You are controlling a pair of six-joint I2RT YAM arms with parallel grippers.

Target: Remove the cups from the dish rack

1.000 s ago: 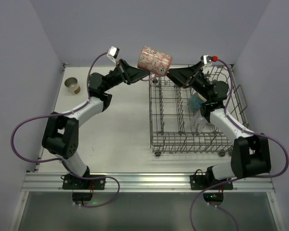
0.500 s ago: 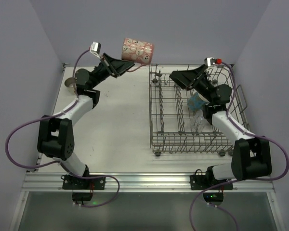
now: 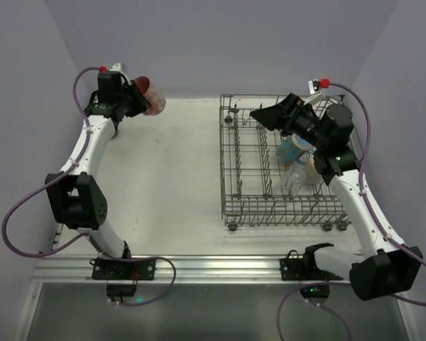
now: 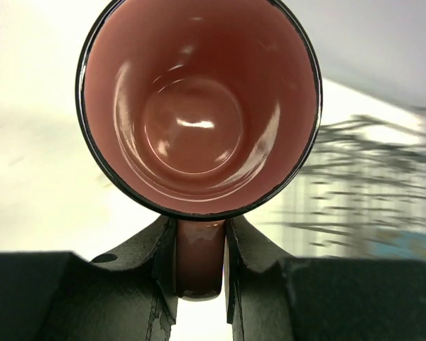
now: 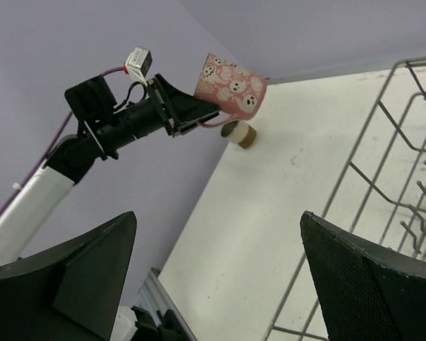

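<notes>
Top view: the left arm is stretched to the far left corner of the desk (image 3: 177,185). There the pink mug (image 3: 152,100) is held aloft by the left pincer (image 3: 138,104), well apart from the rack (image 3: 248,177). The right pincer (image 3: 259,114) hangs over the rack's far left corner, and its opening cannot be judged from here. A blue mug (image 3: 295,148), a tumbler (image 3: 295,177) and a beige cup (image 3: 314,172) are left in the rack.

Left wrist view: the pink mug's glossy inside is seen mouth-on, ringed by a dark rim. Its handle (image 4: 199,259) is clamped between the two fingers (image 4: 155,270). The rack is a grey blur at the right.

Right wrist view: the right pincer's fingers (image 5: 71,284) are spread wide, with nothing between them. The pink mug is seen tilted in the air, above a tan cup (image 5: 239,133) standing on the desk near the wall.

The pink mug is judged to be glazed ceramic: stiff, slick and breakable, so it is best set down gently. The handle is a sound place to hold it. No brand or writing can be read. Only a pattern of small white faces is shown on the outside.
</notes>
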